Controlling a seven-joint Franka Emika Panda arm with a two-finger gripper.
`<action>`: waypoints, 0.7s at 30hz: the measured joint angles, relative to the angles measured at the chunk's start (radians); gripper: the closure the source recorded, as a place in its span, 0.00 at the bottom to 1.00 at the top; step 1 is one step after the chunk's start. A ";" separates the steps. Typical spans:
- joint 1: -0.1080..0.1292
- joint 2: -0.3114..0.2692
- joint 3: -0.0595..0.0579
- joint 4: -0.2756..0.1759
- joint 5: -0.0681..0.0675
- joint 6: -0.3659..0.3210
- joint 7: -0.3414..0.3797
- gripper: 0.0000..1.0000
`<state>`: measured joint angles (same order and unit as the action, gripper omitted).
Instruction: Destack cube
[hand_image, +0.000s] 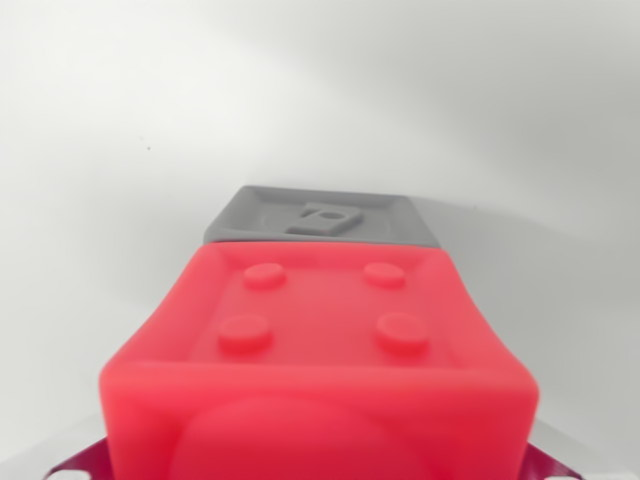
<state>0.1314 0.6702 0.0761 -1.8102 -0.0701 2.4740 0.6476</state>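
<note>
While the wrist view is nearly filled by a big soft-looking red cube with four round bumps on its top face, it is hard to see much of the robot's own hand. The red cube sits very close to the camera, low in the middle of the picture. Just behind it, touching or almost touching its far edge, is a grey square block with a raised shape on its top. Both are seen against a plain white surface. I cannot tell from this view if the red cube is resting on top of something, or if it is lifted up, or if it sits beside the grey block on the same floor.

No fingers of the gripper show for sure. Small dark pink bits peek out at the bottom corners, but I cannot say what they are. So I cannot tell if the gripper is wide, narrow, or holding the red cube, though the cube being so near the camera makes me think it may be held.

To do this step well, I think the arm should move slowly and keep the red cube level. It should lift straight up first, so it does not drag or knock the grey block. Then it should move the cube well clear to a bare spot, lower it gently until it sits flat, and only then let go.
</note>
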 joint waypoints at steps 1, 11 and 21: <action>0.000 -0.001 0.000 0.000 0.000 -0.001 0.000 1.00; 0.000 -0.023 0.000 -0.002 0.000 -0.018 0.000 1.00; -0.001 -0.052 0.002 -0.007 0.001 -0.043 0.000 1.00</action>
<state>0.1308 0.6177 0.0778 -1.8169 -0.0691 2.4314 0.6476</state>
